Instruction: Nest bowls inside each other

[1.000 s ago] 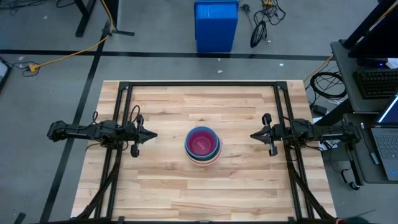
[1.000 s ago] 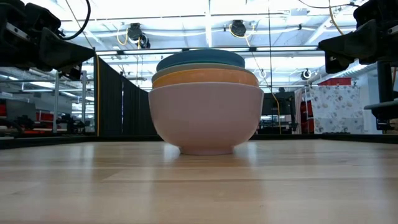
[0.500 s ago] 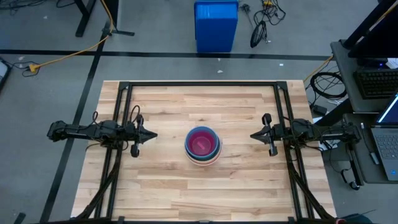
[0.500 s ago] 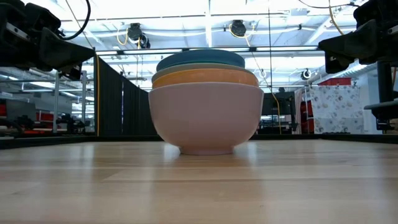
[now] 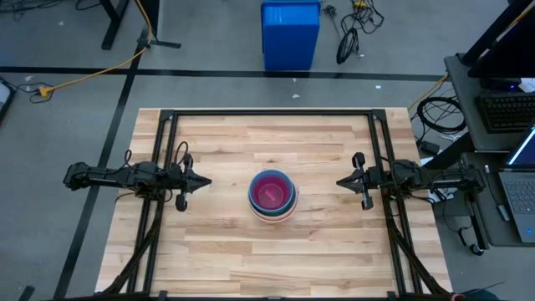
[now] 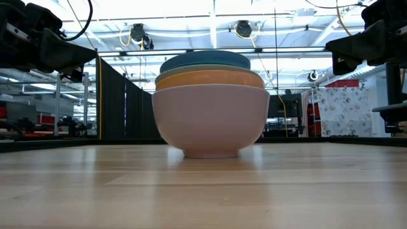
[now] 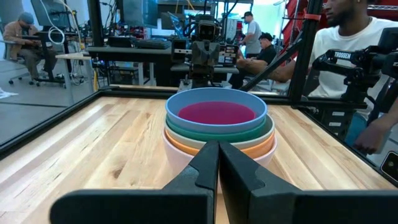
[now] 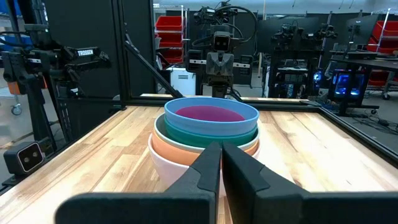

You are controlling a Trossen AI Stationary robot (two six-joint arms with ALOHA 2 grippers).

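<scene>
A robotics lab: equipment racks (image 8: pixel 298 46), red bins (image 8: pixel 171 31), seated people (image 7: pixel 261 53).

Blue bin (image 5: pixel 290 35) stands beyond wooden table (image 5: pixel 217 242).

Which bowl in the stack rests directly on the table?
The pale pink bowl, the widest and lowest; the orange bowl and blue bowl sit nested above it.

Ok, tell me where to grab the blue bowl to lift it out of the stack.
Probably pinch the blue bowl by its rim, coming straight down from above: it sits deep in the green bowl, so only its top edge stands clear.
</scene>
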